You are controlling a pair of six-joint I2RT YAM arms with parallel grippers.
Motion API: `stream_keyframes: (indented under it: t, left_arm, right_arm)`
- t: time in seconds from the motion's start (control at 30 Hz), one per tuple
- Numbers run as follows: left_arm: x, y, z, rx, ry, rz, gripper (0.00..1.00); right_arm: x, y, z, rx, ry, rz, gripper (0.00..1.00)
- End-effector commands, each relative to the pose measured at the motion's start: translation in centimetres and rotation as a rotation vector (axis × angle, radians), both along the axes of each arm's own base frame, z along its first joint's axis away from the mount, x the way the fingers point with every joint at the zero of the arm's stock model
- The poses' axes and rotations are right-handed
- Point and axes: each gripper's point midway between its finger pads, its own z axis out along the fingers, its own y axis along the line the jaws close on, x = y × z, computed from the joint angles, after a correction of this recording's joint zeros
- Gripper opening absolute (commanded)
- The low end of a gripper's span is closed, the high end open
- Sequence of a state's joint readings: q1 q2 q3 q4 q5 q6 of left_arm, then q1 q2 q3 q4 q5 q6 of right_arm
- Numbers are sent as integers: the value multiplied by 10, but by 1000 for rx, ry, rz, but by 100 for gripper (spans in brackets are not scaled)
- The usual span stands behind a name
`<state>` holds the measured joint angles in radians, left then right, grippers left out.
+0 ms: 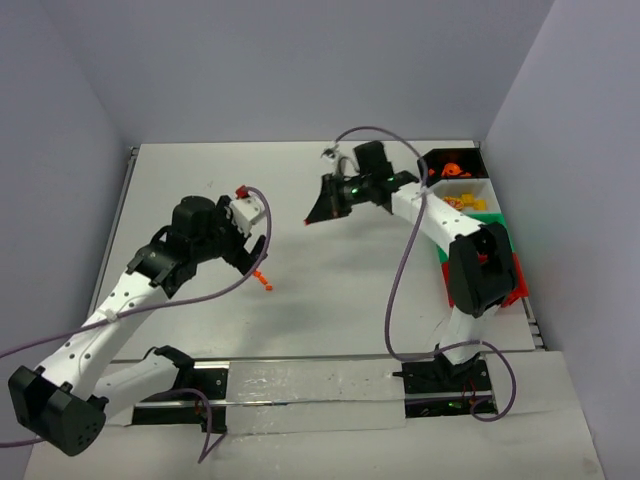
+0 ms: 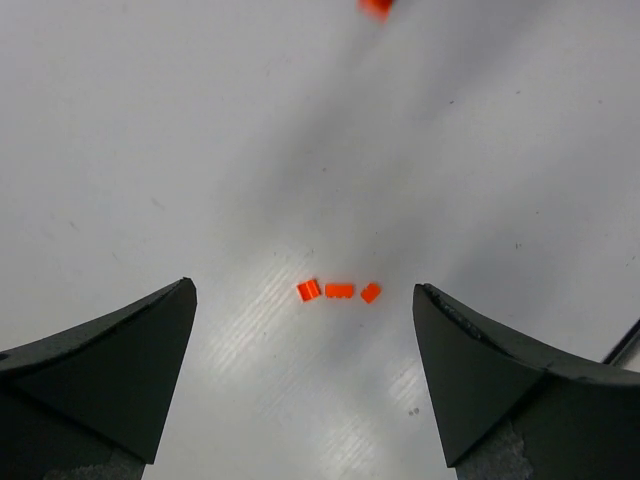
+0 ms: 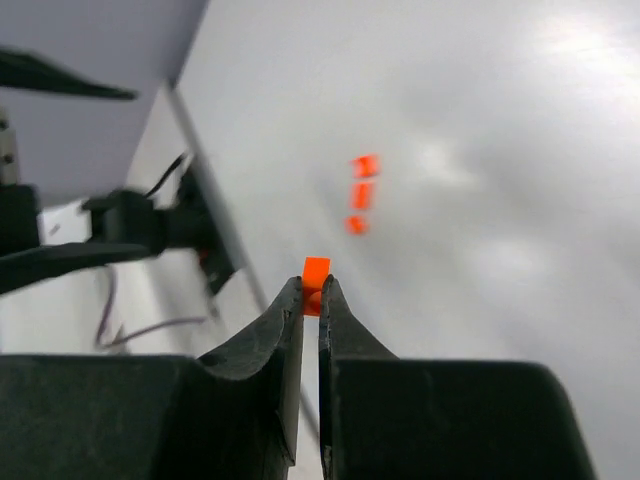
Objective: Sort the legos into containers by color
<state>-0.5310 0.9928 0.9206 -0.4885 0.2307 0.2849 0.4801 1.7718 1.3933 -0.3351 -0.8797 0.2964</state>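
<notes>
Three orange legos lie in a short row on the table, each slightly apart from the next. Left gripper: jaws spread wide above that row, touching nothing. Right gripper, farther out: jaws pressed together, pinching one orange lego at the tips. Four containers stand joined in one row along the right edge. The black one holds orange pieces and the white one holds yellow pieces.

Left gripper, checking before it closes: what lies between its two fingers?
Three tiny orange legos in a row on the table, between the open left gripper's fingers and touching neither; the left wrist view shows this.
</notes>
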Motion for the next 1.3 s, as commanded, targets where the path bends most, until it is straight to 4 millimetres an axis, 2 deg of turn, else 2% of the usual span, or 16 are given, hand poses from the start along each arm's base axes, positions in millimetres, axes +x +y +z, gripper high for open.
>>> stream_keyframes:
  t: [0.0, 0.07, 0.13, 0.2, 0.27, 0.3, 0.37, 0.43, 0.47, 0.6, 0.77, 1.0, 1.1, 1.27]
  left_arm:
    - [19, 25, -3, -40, 192, 209, 99]
    - [26, 32, -12, -60, 290, 252, 99]
    - [34, 35, -19, -96, 374, 277, 99]
    - [39, 37, -18, -110, 394, 292, 99]
    - [50, 39, -16, -120, 383, 315, 99]
    - [53, 39, -13, -128, 374, 327, 99]
    - [60, 38, -9, -150, 359, 337, 99]
    - [63, 35, -9, -181, 379, 365, 99]
    - [64, 35, -9, -189, 385, 372, 99]
    - [65, 37, -7, -203, 369, 398, 99]
    - [66, 45, -7, -183, 346, 431, 99]
    - [71, 50, -13, -150, 353, 456, 99]
    - [72, 50, -11, -152, 342, 461, 99]
    - [73, 56, -5, -159, 315, 477, 99]
  right_arm:
    - [94, -96, 25, -117, -205, -282, 0]
    - [131, -145, 24, -193, -255, -415, 0]
    - [169, -211, 20, -269, -271, -567, 0]
    - [186, -241, 17, -305, -271, -635, 0]
    - [212, -305, 10, -376, -260, -765, 0]
    - [227, -321, 5, -396, -267, -793, 0]
    - [244, -357, -5, -447, -262, -869, 0]
    - [266, -380, -19, -467, -248, -913, 0]
    - [269, -389, -24, -474, -236, -933, 0]
    - [296, -414, -43, -500, -225, -1000, 0]
    - [308, -432, -56, -542, -230, -1054, 3]
    - [301, -434, -70, -575, -201, -1046, 49]
    - [294, -425, -58, -548, -204, -1025, 58]
    - [279, -400, -22, -482, -234, -964, 59]
